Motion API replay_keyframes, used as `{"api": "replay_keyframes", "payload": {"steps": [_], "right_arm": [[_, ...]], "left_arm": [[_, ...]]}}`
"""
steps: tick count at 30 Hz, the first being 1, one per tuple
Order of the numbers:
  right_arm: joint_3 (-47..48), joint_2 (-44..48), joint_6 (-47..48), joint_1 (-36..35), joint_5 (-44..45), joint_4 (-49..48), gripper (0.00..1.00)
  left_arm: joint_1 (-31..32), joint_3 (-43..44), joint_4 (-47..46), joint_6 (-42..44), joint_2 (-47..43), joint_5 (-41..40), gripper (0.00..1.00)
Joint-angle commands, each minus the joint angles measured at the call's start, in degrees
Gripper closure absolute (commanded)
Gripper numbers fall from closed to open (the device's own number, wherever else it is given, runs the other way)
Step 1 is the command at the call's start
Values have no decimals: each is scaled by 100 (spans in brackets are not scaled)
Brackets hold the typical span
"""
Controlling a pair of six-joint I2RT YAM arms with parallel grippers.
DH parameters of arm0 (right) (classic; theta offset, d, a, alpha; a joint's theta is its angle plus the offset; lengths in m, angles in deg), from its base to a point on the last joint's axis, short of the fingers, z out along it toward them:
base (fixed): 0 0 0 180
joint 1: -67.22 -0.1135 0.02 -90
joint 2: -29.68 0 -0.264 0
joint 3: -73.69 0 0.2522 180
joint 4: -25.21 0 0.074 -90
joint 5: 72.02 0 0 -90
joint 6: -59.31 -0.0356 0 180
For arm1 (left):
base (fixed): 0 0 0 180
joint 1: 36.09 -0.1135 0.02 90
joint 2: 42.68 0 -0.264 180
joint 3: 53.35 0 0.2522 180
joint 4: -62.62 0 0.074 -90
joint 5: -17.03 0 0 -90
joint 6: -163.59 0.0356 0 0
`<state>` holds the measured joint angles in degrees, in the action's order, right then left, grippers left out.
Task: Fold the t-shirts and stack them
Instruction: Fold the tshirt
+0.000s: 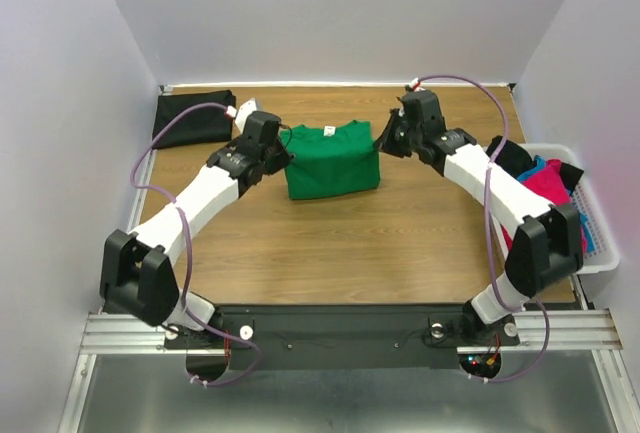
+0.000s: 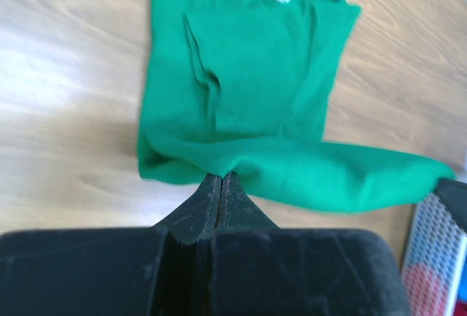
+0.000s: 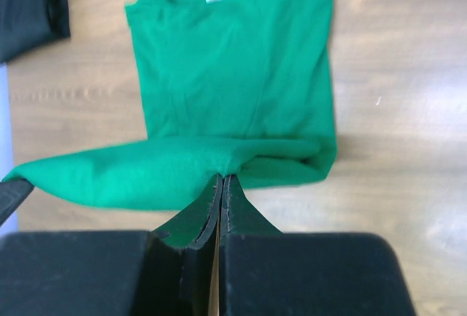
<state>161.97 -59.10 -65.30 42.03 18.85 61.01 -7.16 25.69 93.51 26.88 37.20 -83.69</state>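
The bright green t-shirt point(image 1: 330, 161) lies partly folded in the middle of the table, white neck label toward the back. My left gripper point(image 1: 284, 153) is shut on its left edge, and the pinch shows in the left wrist view point(image 2: 222, 176). My right gripper point(image 1: 384, 140) is shut on its right edge, seen in the right wrist view point(image 3: 222, 178). A band of green cloth point(image 3: 146, 170) stretches between the two grippers above the flat part of the shirt point(image 2: 248, 75). A folded black t-shirt point(image 1: 193, 118) lies at the back left.
A white plastic basket point(image 1: 598, 243) stands at the table's right edge with magenta point(image 1: 545, 185), blue and black cloth in it. White walls close in the table at the back and both sides.
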Motion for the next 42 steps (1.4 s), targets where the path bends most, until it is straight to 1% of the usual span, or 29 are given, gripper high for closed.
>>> {"api": "replay_keyframes", "payload": {"steps": [1,2,4,8,9,12,16,18,21,22,23,25,31,34,37,38,39,40,41,42], "right_arm": [[808,-359,314,277,-51,-77,100],[897,-473,332,313,-51,-77,100],[1168,-816,411,436,-323,-77,99],[1582,-1387,604,559,-534,-95,100],[1809,-1623,631,585,-578,-86,100],[2257,-1950,701,664,-552,-86,100],[2891,-2651,745,779,-508,-86,99],[3163,-2890,737,866,-587,-95,100],[3288,-3267,701,954,-710,-86,100],[3306,-3417,719,972,-684,-86,100],[3314,-3419,719,972,-684,-86,100],[3349,-3611,701,1007,-658,-95,100],[3824,-4208,736,1060,-561,-104,100],[4034,-4394,736,1086,-570,-95,98],[4114,-4438,736,1104,-587,-95,81],[4123,-4430,736,1104,-605,-86,63],[4114,-4403,736,1113,-648,-86,54],[4114,-4377,745,1113,-727,-86,45],[4062,-4342,745,1121,-754,-86,38],[4027,-4220,754,1113,-789,-86,35]], "left_arm": [[-361,670,-86,540,317,175,100],[-449,871,-78,611,414,210,100],[-634,1135,-78,707,739,333,100],[-880,1504,-192,857,1222,571,100],[-941,1584,-235,927,1441,632,100],[-1020,1988,-227,1050,1898,685,100],[-1248,2523,-279,1130,2444,791,100],[-1319,2673,-350,1156,2777,887,100],[-1407,3077,-385,1332,3208,1063,100],[-1407,3253,-438,1454,3401,1368,100],[-1407,3342,-455,1507,3403,1371,100],[-1407,3543,-508,1622,3683,1590,100],[-1434,3905,-438,1684,4360,1380,100],[-1451,4019,-412,1684,4536,1327,100],[-1486,4229,-254,1675,4694,1257,100],[-1504,4335,-45,1649,4738,1248,91],[-1504,4492,27,1657,4748,1274,78],[-1504,4520,45,1666,4713,1326,59],[-1504,4520,37,1666,4660,1362,52],[-1504,4477,19,1666,4599,1414,44]]}}
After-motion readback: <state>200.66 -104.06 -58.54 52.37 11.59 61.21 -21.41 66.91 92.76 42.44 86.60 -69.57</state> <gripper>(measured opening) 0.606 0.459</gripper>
